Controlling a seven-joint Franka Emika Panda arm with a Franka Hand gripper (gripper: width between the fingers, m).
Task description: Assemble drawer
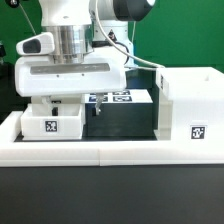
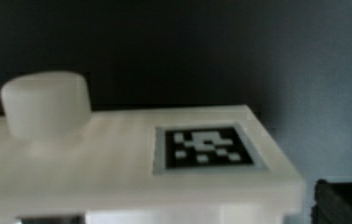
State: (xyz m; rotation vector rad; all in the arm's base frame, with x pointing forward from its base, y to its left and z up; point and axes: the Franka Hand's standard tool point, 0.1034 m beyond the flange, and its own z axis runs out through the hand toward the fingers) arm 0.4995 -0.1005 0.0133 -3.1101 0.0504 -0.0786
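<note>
A small white drawer tray [image 1: 52, 122] with a square tag stands at the exterior view's left, just behind the border wall. My gripper [image 1: 68, 104] hangs right above it, fingers down at its top. In the wrist view the tray [image 2: 102, 160] fills the lower left of the frame, with a round white knob [image 2: 45, 100] and a tag [image 2: 210, 150] on its face. One dark finger [image 2: 345, 203] shows just past the tray's edge; the jaws look spread wide, and no grip shows. The tall white cabinet shell [image 1: 190, 100] stands at the exterior view's right. A second tray is not visible.
The long low white border wall [image 1: 100, 152] runs along the front. The marker board [image 1: 122, 97] lies between tray and cabinet shell on the black table. The arm and its cables rise above the tray.
</note>
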